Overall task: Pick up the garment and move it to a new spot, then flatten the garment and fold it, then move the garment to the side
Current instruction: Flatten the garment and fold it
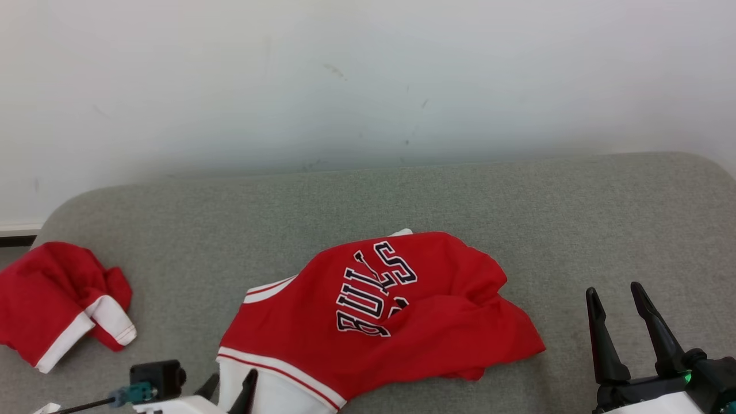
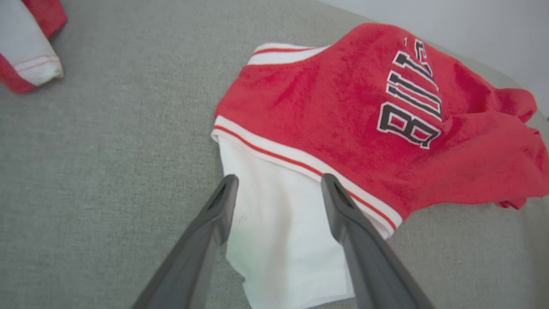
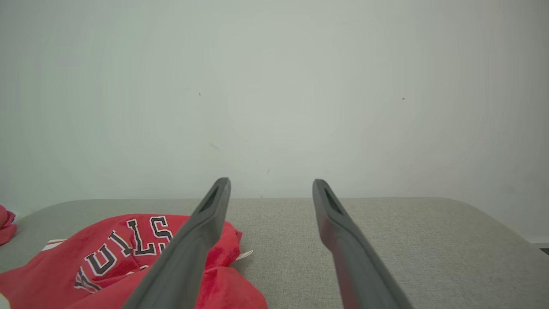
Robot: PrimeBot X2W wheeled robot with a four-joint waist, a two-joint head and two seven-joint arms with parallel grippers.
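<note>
Grey fabric surface [image 1: 517, 195], rounded corners; scuffed pale wall [image 1: 368, 75] behind.

Rumpled red jersey [image 1: 448, 322], black-and-white lettering, white inside exposed, perhaps half-folded, lies on grey cushion [image 1: 517, 195].

A wide grey woven-fabric pad [image 1: 230, 230] with rounded far corners is seen across the lower half of the head view. Behind it, a plain white wall [image 1: 368, 75] is shown, marked by a few small dark scuffs [image 1: 333, 70]. A crumpled red cloth with broad white hem bands [image 1: 52, 299] is laid on the pad's left end, near the rounded corner. Its folds are bunched, so its full shape cannot be told. At the far left, a pale skirting strip [image 1: 20, 227] is seen at the wall's foot, with a dark gap [image 1: 17, 240] beneath it.
</note>
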